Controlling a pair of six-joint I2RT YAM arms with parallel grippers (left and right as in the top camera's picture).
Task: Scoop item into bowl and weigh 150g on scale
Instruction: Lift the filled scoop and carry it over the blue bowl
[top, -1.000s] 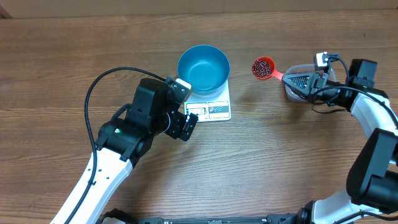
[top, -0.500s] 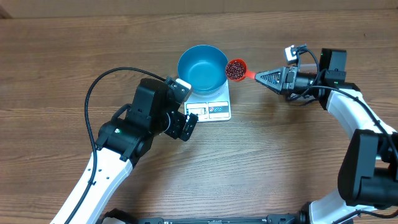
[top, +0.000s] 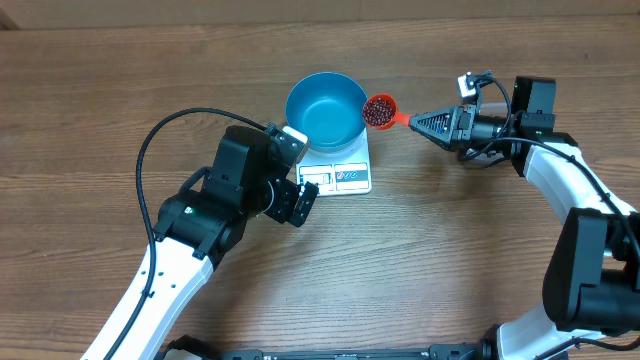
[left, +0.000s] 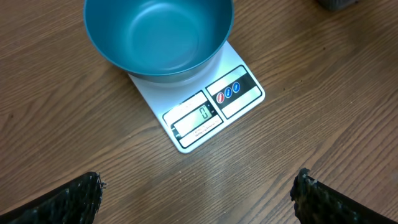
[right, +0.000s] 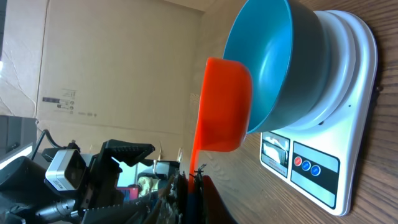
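Progress is slight: the blue bowl (top: 325, 108) sits empty on the scale (left: 198, 116) near the surface's far edge, reading zero, while my right jaws pinch the red scoop (right: 221, 106), its beans (top: 378, 112) unpoured beside the rim, and my left jaws gape empty.

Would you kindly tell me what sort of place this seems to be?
Likely a robotics lab bench, not a kitchen: robot arms over a wooden table, a scale bearing a blue bowl, labelled cardboard behind.
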